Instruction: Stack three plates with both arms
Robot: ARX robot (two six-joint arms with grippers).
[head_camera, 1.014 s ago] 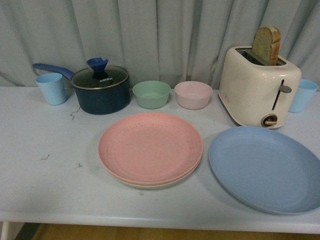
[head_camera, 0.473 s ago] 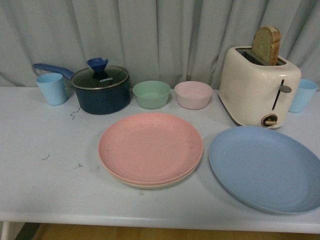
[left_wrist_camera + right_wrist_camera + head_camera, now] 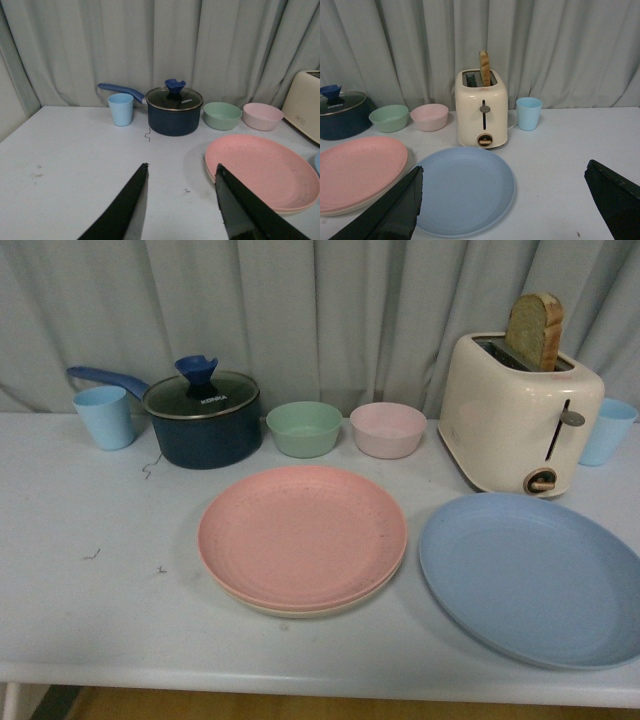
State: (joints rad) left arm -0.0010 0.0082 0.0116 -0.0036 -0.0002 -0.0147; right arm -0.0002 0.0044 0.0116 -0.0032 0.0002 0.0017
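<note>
Left gripper (image 3: 181, 167): its jaws are held apart high above the surface (image 3: 90, 620), well away from the pink plate.
Right gripper (image 3: 504, 172): its jaws are spread wide, with the blue plate seen between them in the right wrist view.
Pink plate (image 3: 302, 535): it is nested on the beige plate at the middle of the surface, nearer the front edge.
Beige plate (image 3: 300, 610): only a thin strip of its rim is shown beneath the pink plate.
Blue plate (image 3: 535, 575): it is laid flat and alone toward the front right corner, near the stacked pair but apart from it.
Toaster (image 3: 515, 415): it is set behind the blue plate, with a bread slice (image 3: 533, 330) standing upright in one slot.
Pot (image 3: 200, 435): it is placed near the back edge toward the left and is closed by a glass lid (image 3: 200, 395); its contents cannot be told.
Green bowl (image 3: 303, 428) and pink bowl (image 3: 387, 430): they are set side by side between the pot and the toaster.
Left blue cup (image 3: 104, 417): it is stood just beside the pot, under its handle.
Right blue cup (image 3: 605, 430): it is partly hidden behind the toaster, at the right edge.
</note>
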